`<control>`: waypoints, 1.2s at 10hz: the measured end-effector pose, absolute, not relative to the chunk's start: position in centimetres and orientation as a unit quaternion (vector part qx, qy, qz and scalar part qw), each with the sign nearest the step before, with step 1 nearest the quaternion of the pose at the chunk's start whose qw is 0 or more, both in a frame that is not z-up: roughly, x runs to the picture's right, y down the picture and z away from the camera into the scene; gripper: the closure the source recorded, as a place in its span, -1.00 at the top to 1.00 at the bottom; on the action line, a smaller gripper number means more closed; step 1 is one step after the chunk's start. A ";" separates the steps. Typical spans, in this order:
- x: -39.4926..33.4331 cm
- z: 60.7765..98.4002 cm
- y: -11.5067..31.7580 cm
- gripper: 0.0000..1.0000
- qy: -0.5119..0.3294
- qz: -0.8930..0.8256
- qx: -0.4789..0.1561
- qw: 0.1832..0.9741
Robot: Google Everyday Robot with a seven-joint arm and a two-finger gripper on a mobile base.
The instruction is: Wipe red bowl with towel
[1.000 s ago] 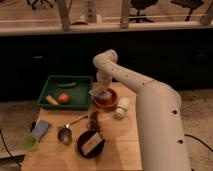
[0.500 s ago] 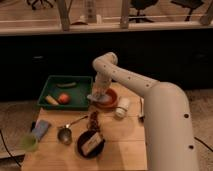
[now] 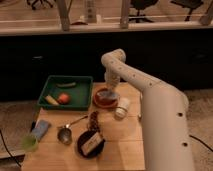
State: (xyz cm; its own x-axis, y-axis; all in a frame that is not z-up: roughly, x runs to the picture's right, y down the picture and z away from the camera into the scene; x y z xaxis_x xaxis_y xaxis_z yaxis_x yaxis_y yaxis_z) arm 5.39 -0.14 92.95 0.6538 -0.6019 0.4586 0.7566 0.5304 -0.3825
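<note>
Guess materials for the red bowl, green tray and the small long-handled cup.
Red bowl: likely plastic, even matte colour. Green tray: likely plastic, uniform colour, no glare. Small cup: probably metal, grey with a bright sheen. Gripper is above the red bowl, holding the towel.

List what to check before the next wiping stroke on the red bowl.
1. Hand is above the red bowl: ok.
2. Towel hangs from the hand, over the bowl: ok.
3. Hold on the towel is firm: cannot tell.
4. Bowl sits flat on the table, away from its front edge: ok.
5. Room to the bowl's right: not ok, the white cup stands close beside the rim and might get knocked.
</note>
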 end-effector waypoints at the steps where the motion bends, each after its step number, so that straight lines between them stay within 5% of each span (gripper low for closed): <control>1: 5.1 93.9 -1.1 -0.98 -0.128 -0.387 -0.290 0.866; 12: 1.7 94.4 -0.6 -0.98 -0.146 -0.390 -0.304 0.857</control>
